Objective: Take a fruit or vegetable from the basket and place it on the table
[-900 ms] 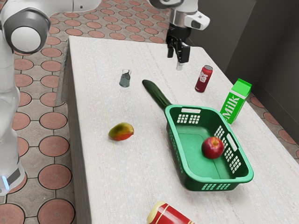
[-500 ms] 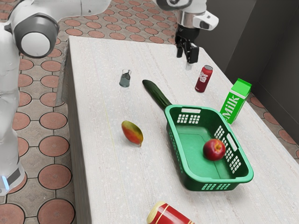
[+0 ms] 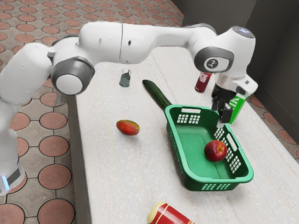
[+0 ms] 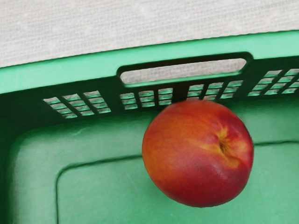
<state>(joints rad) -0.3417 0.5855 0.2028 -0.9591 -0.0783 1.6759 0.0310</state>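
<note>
Exterior view and wrist view: open gripper over the basket, fruit inside

Exterior view: my black two-finger gripper [image 3: 218, 116], mounted on a white jointed arm [image 3: 154, 42], points downward over the far part of the green plastic basket [image 3: 191, 144]. Its two fingers stand apart, with nothing clamped between them. The target item, a round red-and-orange fruit [image 3: 216, 151], is inside the basket, nearer to the long side at the exterior view's right. It is apart from my gripper.

Wrist view: the fruit rests on the basket floor, just beside a long side wall [image 4: 28, 105] with a handle slot and rows of small openings. I cannot tell whether fruit and wall touch. The stem hollow of the fruit is visible.

Surrounding items, exterior view:
- Red-and-yellow oval mango [image 3: 128, 127]: lying on the pale, faintly streaked table [image 3: 103, 177], beside the basket, toward the exterior view's left.
- Long dark-green cucumber [image 3: 156, 93]: lying with one end at the basket's far corner.
- Small clear glass [image 3: 125, 78]: upright, near the cucumber.
- Red metal can [image 3: 202, 83]: upright, beyond the basket.
- Green-and-white milk carton [image 3: 238, 109]: upright beside the basket, partly hidden behind my gripper.
- Red cylindrical container with a cream-colored end [image 3: 173, 215]: lying on its side, cut off by the view's lower edge.
</note>
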